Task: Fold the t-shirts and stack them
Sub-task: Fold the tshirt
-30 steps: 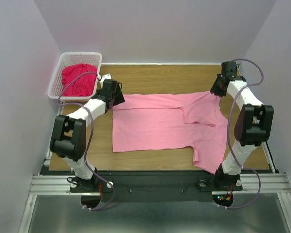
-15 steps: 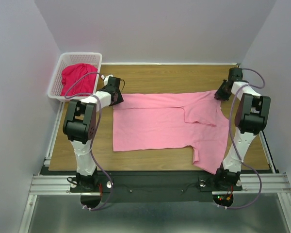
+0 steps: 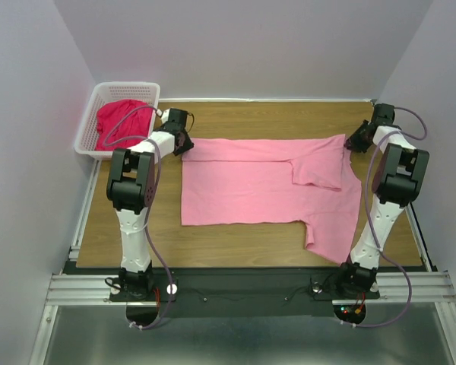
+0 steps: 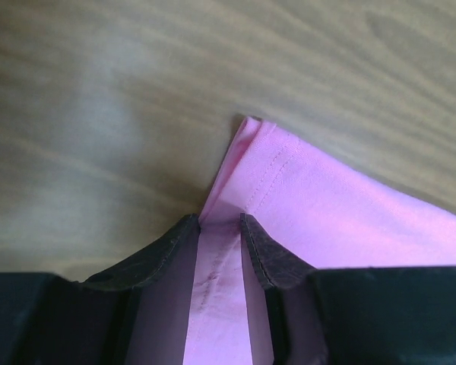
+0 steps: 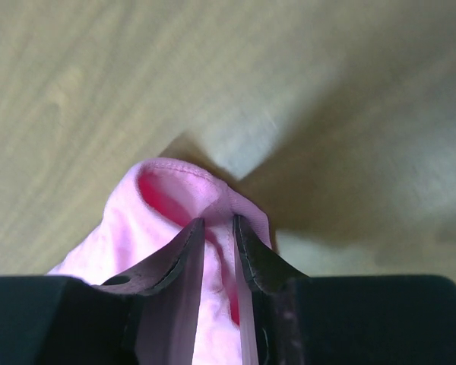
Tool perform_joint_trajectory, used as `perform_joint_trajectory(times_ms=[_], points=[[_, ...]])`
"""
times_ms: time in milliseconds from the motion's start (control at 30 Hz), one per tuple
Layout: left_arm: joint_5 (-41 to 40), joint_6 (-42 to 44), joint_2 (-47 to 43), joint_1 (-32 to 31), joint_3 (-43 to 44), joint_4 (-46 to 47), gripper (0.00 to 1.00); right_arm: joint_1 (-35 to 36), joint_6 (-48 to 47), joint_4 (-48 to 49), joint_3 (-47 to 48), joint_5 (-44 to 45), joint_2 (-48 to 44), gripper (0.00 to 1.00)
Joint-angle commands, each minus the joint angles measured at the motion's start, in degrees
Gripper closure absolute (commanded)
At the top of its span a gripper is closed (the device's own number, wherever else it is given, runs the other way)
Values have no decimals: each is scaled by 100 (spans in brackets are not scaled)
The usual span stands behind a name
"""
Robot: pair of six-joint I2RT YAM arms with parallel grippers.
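Both left tool (image 4: pixel 219 222) and right tool (image 5: pixel 219 222) are clamping narrowly on far corners of pink t-shirt (image 3: pixel 258 190); red t-shirt (image 3: pixel 121 122) is lying in basket (image 3: pixel 87 131) beside it.

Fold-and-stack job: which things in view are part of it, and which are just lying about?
Job: pink t-shirt, held by left gripper and right gripper; red t-shirt, bunched up.
Just there: white basket around the red one; wooden table.

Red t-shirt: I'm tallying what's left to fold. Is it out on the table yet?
No, the red t-shirt lies bunched inside the white basket.
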Motion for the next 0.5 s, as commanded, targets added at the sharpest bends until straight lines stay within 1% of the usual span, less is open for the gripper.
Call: perform_joint_trajectory(times_ms=[0,33,133,200,267,300,333,367,400,467], points=[[-41,103,542,47,918,-609,60,-8,137,114,427,-164,585,72],[-58,164,804,65,1338,-714,60,1,154,114,593,-217,630,72],[-76,182,1122,126,1946,-1014,60,1,155,105,814,-279,692,72],[-50,165,984,188,2001,-1032,60,1,102,105,911,-288,561,71],[-93,174,747,197,1870,-988,58,1,41,105,894,-244,203,71],[-111,182,597,197,1774,-918,53,1,-21,105,806,-200,61,69],[-111,174,231,197,1520,-900,49,1,-39,96,719,-182,-132,67],[-120,165,18,197,1370,-891,45,1,-56,96,622,-217,-482,61],[-216,182,-489,145,977,-796,38,1,-74,79,351,-269,-703,59],[-339,244,-1045,48,518,-681,32,1,-57,44,16,-384,-1090,54]])
